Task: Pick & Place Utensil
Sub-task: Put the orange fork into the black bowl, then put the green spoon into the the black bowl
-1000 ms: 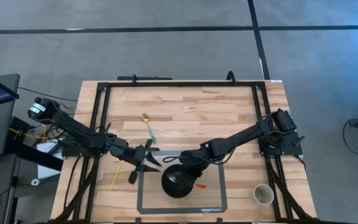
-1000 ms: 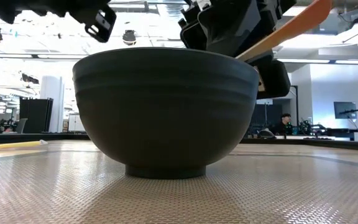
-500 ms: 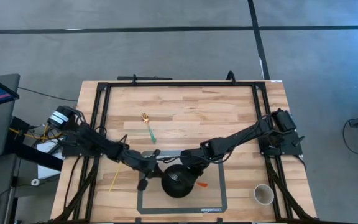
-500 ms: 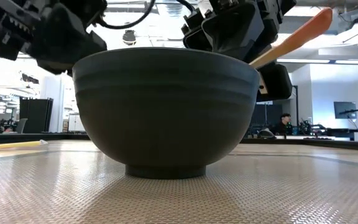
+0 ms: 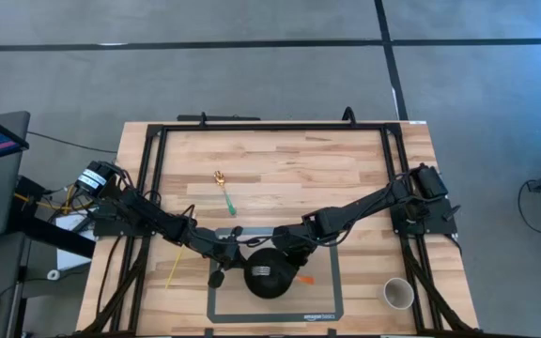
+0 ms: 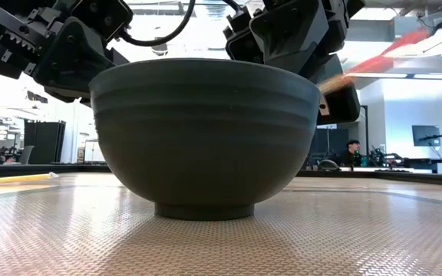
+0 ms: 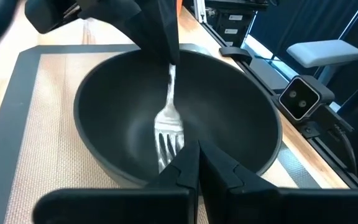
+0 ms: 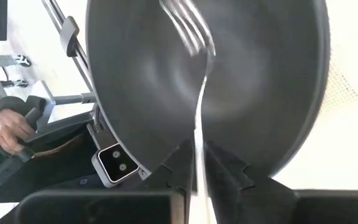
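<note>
A black bowl [image 5: 270,275] stands on its foot on a grey mat [image 5: 322,305] near the table's front edge. A silver fork [image 7: 168,124] with an orange handle [image 6: 394,47] slants into the bowl, tines down near the bottom. My right gripper [image 5: 285,251] stands over the bowl's far rim, shut on the fork. My left gripper [image 7: 197,152] is shut and empty, just outside the bowl's left rim [image 5: 222,261]. I cannot tell whether it touches the bowl. My right gripper pinches the fork's silver shaft [image 8: 199,146] between its two fingers, above the tines. The fingers come slanting down from the bowl's far right side. The fork hangs tilted, tines [image 7: 168,134] low inside the bowl, and its orange handle sticks out over the bowl's right rim.
A green-handled utensil [image 5: 225,194] lies on the wood beyond the mat. A yellow stick [image 5: 174,268] lies at the left. A white cup [image 5: 399,294] stands at the front right. A person's hand [image 8: 5,127] shows beyond the table.
My left gripper has gone toward the table's right and near edges and down, up to the bowl's left rim. The fork in my right gripper has tipped, its orange handle dropping lower and its tines coming into the bowl.
</note>
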Controlling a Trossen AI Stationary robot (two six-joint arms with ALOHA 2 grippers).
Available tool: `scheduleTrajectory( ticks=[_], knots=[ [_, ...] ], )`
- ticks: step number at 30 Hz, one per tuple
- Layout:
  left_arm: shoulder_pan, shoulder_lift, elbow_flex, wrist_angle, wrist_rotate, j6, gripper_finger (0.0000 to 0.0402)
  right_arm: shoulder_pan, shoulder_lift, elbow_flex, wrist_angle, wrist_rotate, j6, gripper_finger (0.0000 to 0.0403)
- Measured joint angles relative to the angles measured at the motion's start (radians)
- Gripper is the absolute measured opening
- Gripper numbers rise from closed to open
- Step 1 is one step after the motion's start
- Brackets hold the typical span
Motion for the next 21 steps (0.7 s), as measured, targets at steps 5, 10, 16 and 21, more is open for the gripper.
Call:
scheduleTrajectory(
  ticks=[5, 10, 16, 21],
  knots=[
    [0.000, 0.000, 0.000, -0.001, 0.000, 0.000, 0.0006, 0.000, -0.001, 0.000, 0.000, 0.000, 0.000, 0.0042],
    [0.000, 0.000, 0.000, -0.001, 0.000, 0.000, 0.0007, 0.000, -0.001, 0.000, 0.000, -0.001, 0.000, 0.0045],
    [0.000, 0.000, 0.000, -0.002, 0.000, 0.001, 0.0007, -0.017, -0.006, 0.000, 0.027, -0.029, -0.069, 0.0045],
    [0.000, -0.002, 0.000, -0.001, 0.000, 0.003, 0.0007, -0.036, -0.011, 0.034, 0.010, -0.050, -0.140, 0.0045]
  ],
)
